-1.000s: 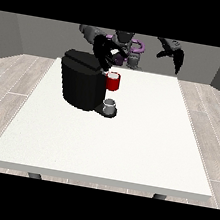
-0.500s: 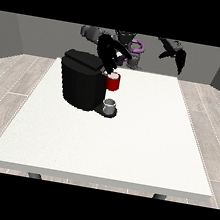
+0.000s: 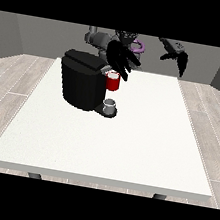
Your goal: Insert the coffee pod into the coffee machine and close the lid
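My hand at view's left point(image 3: 121, 59) up over coffee machine point(image 3: 82, 79), fingers straight and spread, holding nothing. My hand at view's right point(image 3: 178, 56) raised past table point(image 3: 126, 145) edge, fingers hanging straight. Red thing at machine point(image 3: 113, 81). Grey thing point(image 3: 110, 104) sits below it on machine's base.

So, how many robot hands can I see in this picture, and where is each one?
2. One hand is at the view's left, above the coffee machine, fingers spread. The other hand is at the view's right, raised beyond the table's far edge.
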`<state>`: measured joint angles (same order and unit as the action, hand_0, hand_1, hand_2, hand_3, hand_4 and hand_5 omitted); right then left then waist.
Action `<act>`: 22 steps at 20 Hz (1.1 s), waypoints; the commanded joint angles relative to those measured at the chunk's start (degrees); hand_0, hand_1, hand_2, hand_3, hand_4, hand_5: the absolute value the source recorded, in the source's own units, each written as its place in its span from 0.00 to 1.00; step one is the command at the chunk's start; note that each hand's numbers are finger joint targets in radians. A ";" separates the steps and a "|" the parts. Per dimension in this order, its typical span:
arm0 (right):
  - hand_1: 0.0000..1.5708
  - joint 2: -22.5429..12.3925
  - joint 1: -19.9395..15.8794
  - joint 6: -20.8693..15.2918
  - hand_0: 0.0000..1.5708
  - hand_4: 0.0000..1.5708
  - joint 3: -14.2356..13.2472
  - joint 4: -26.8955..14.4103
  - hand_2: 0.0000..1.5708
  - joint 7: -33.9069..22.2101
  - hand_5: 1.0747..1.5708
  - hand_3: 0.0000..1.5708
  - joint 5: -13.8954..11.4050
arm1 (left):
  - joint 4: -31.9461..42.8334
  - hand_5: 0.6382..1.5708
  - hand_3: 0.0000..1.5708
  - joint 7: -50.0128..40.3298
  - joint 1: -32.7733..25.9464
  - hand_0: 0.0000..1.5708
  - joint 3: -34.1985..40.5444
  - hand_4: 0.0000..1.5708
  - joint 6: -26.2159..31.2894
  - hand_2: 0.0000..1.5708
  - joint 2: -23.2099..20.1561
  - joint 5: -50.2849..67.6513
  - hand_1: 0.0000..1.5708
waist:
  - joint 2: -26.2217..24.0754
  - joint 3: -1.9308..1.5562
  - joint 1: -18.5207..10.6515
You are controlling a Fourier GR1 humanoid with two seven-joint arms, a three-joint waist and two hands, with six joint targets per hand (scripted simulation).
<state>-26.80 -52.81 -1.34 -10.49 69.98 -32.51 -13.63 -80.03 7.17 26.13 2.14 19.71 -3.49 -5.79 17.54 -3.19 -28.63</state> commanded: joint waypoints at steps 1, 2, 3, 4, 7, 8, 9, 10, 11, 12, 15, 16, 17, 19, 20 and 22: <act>0.00 5.63 -6.65 -0.13 0.00 0.00 2.37 3.75 0.00 8.17 1.00 0.00 3.02 | -0.42 1.00 0.00 -0.19 2.25 0.00 -1.65 0.21 0.65 0.00 0.50 -0.59 0.00 | 1.97 2.99 -6.44; 0.00 6.52 -7.07 -0.86 0.00 0.00 2.03 3.77 0.00 8.36 1.00 0.00 3.55 | -0.19 1.00 0.00 -0.45 3.53 0.00 -1.33 0.19 0.33 0.00 0.52 -0.55 0.00 | 2.79 3.00 -6.89; 0.00 7.17 -8.21 -1.23 0.00 0.00 2.07 3.75 0.00 8.60 1.00 0.00 3.77 | -0.33 1.00 0.00 -0.54 4.66 0.00 -2.19 0.17 1.00 0.00 0.84 -0.53 0.00 | 3.30 3.07 -7.00; 0.00 8.05 -8.98 -1.12 0.00 0.00 2.13 3.71 0.00 9.94 1.00 0.00 4.50 | -0.25 1.00 0.00 -2.51 5.37 0.00 -1.88 0.19 0.45 0.00 1.17 -0.33 0.00 | 3.01 3.08 -6.53; 0.00 9.26 -9.88 -3.64 0.00 0.08 3.21 0.24 0.00 14.35 1.00 0.00 1.92 | -2.58 1.00 0.00 -4.24 7.45 0.00 -2.68 0.22 -0.42 0.00 2.54 -0.25 0.00 | 5.06 3.16 -7.18; 0.00 7.04 -12.96 -1.57 0.00 0.06 1.15 -0.93 0.00 14.99 1.00 0.00 3.97 | -2.50 1.00 0.00 -3.30 7.47 0.00 -1.94 0.22 -0.45 0.00 1.18 -0.76 0.00 | 5.66 3.18 -6.44; 0.00 9.10 -13.09 -2.66 0.00 0.06 2.88 -0.96 0.00 14.66 1.00 0.00 2.87 | -1.84 1.00 0.00 -1.10 6.34 0.00 -2.45 0.21 -0.65 0.00 1.38 -1.48 0.00 | 5.39 3.21 -5.80; 0.00 8.19 -14.18 -0.92 0.00 0.00 2.45 -2.14 0.00 15.47 1.00 0.00 3.78 | -1.88 1.00 0.00 -2.34 6.35 0.00 -2.07 0.21 0.22 0.00 0.86 -0.72 0.00 | 4.93 3.21 -5.22; 0.00 11.27 -12.26 -3.71 0.00 0.00 3.49 -2.49 0.00 18.14 1.00 0.00 2.72 | -3.38 1.00 0.00 -3.41 5.24 0.00 -4.17 0.16 -0.94 0.00 2.67 -1.96 0.00 | 4.39 3.19 -6.04; 0.00 9.98 -10.32 -1.49 0.00 0.00 2.79 -4.40 0.00 20.70 1.00 0.00 3.67 | -5.59 1.00 0.00 -4.60 2.73 0.00 -5.68 0.16 -0.79 0.00 3.40 -2.05 0.00 | 2.88 3.17 -5.51; 0.00 14.92 -11.92 -2.91 0.00 0.00 5.05 -3.26 0.00 21.07 1.00 0.00 3.95 | -2.78 1.00 0.00 -3.86 3.61 0.00 -1.97 0.17 -1.04 0.00 1.96 -0.41 0.00 | 1.63 3.21 -2.34; 0.00 15.47 -8.99 -1.11 0.00 0.00 6.34 -2.54 0.00 23.41 1.00 0.00 4.21 | -2.70 1.00 0.00 -3.62 1.60 0.00 -0.66 0.17 -1.36 0.00 0.93 -0.27 0.00 | 0.16 3.20 -0.24; 0.00 14.68 -7.68 -0.83 0.00 0.00 5.52 -3.34 0.00 26.49 1.00 0.00 4.49 | -4.38 1.00 0.00 -2.36 -1.92 0.00 -2.11 0.17 -0.18 0.00 0.54 -0.71 0.00 | -0.02 3.19 -1.29; 0.00 17.56 -4.96 0.43 0.00 0.14 7.75 -1.47 0.00 28.31 1.00 0.00 5.24 | -2.90 1.00 0.00 -2.21 -3.55 0.00 -0.03 0.17 -1.02 0.00 0.92 0.84 0.00 | -2.61 3.19 2.45; 0.00 22.66 -5.68 -2.86 0.00 0.12 10.87 -0.68 0.00 25.32 1.00 0.00 3.46 | -0.86 1.00 0.00 -3.91 -0.08 0.00 2.65 0.17 -0.96 0.00 -0.37 2.15 0.00 | -4.28 3.22 3.11; 0.00 23.14 -1.81 -0.56 0.00 0.17 11.39 -0.54 0.00 27.68 1.00 0.00 4.88 | -0.85 1.00 0.00 -2.56 -5.40 0.00 2.99 0.17 -1.42 0.00 -0.59 1.94 0.00 | -6.98 3.20 6.05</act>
<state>-8.33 -58.68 -2.46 -2.28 68.41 -6.65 -9.21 -82.19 4.84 23.96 2.31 18.50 -2.91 -5.44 15.06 0.00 -26.73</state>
